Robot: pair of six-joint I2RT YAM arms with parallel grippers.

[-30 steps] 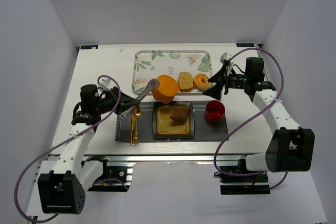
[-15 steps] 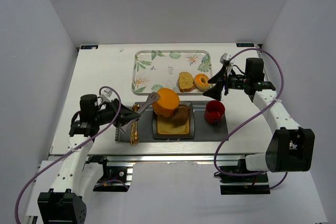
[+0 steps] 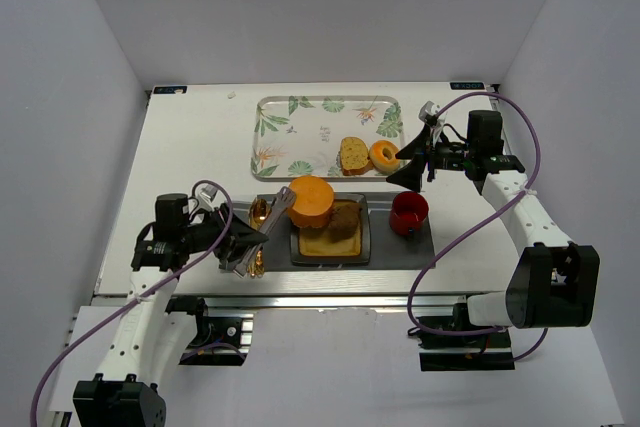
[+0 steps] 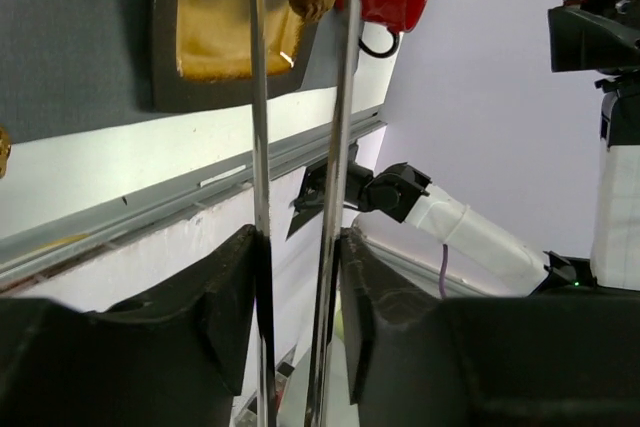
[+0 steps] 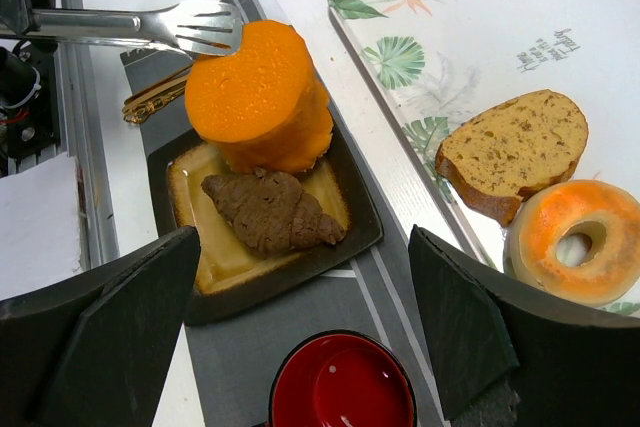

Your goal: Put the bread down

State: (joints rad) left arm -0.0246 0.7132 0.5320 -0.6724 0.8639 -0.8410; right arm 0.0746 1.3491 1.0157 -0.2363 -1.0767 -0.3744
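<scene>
Jaws of left gripper (image 3: 233,243) open with tongs (image 3: 266,218) releasing orange bread (image 3: 311,202); right gripper (image 3: 412,157) gapes wide.

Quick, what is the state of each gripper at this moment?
Left gripper: opening with the tongs, which release the orange bread.
Right gripper: open, holding nothing.

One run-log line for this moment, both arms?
left gripper: opening, tongs still in it | tongs: releasing orange bread | orange bread: at plate edge, beside croissant | right gripper: open
</scene>
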